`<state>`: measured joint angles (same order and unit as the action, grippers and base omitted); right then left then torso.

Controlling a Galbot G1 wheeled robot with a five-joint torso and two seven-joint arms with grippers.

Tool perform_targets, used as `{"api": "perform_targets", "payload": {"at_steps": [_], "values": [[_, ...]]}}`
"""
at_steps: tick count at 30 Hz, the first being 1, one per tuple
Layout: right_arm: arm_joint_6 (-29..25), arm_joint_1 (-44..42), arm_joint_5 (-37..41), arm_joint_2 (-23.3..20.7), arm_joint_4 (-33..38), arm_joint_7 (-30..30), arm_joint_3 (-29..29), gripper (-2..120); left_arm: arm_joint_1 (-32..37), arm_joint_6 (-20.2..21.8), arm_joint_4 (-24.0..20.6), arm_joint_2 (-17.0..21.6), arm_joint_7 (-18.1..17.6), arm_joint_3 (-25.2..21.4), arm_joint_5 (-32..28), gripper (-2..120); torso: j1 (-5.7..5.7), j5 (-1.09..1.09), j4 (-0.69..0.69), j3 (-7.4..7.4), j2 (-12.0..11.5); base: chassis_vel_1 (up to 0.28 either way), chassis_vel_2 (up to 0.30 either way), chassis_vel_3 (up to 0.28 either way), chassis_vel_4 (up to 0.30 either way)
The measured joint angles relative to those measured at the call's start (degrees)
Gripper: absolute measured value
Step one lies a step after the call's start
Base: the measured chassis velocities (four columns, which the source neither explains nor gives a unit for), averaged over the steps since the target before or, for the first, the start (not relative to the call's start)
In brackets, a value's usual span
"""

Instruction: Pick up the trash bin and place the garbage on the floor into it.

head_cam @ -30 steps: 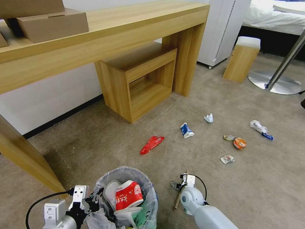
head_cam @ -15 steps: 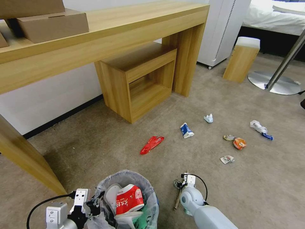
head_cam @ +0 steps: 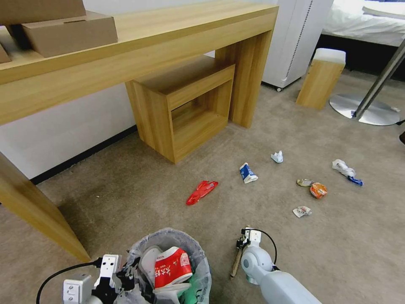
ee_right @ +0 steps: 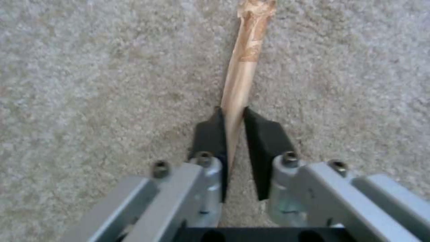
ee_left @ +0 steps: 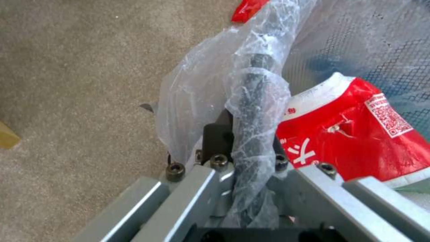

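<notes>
With the left end effector point(ee_left: 244, 161) pinching the trash bin point(head_cam: 198, 257) rim at nine o'clock, the right end effector point(ee_right: 233, 134) pinches the wooden stick point(ee_right: 242, 74) on the floor, likely needing lifting binward next.

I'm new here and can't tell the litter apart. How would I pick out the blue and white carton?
Start at the low wooden cubby under the long desk. On the carpet just in front of its right corner lies the blue and white carton, between a flat red wrapper and a small white scrap; it alone is boxy and blue-sided.
</notes>
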<state>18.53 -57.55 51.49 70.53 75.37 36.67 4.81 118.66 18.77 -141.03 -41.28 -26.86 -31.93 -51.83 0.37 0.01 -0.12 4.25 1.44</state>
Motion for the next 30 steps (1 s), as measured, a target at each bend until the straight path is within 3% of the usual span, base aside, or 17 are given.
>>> {"api": "perform_targets", "payload": {"at_steps": [4,22,30], "values": [[-0.02,-0.01,0.34,-0.32,0.6,0.4,-0.11,0,0.04,0.0,-0.02,0.33,0.05,-0.23,-0.02,0,0.0,0.0,0.0,0.0,0.0,0.0,0.0,0.0,0.0],[-0.97,0.36,1.07,-2.57,1.36,0.44,-0.96,0,0.23,-0.17,0.43,0.24,0.43,0.43,1.36,0,0.0,0.0,-0.01,0.0,0.0,0.0,0.0,0.0,0.0],[-4.64,-0.26,-1.18,-4.21,3.93,-5.44,-3.27,0,-0.7,-0.17,-0.38,2.02,0.22,-1.18,-1.46,0,0.0,-0.02,-0.02,-0.01,0.0,0.0,0.0,0.0,0.0]]}}
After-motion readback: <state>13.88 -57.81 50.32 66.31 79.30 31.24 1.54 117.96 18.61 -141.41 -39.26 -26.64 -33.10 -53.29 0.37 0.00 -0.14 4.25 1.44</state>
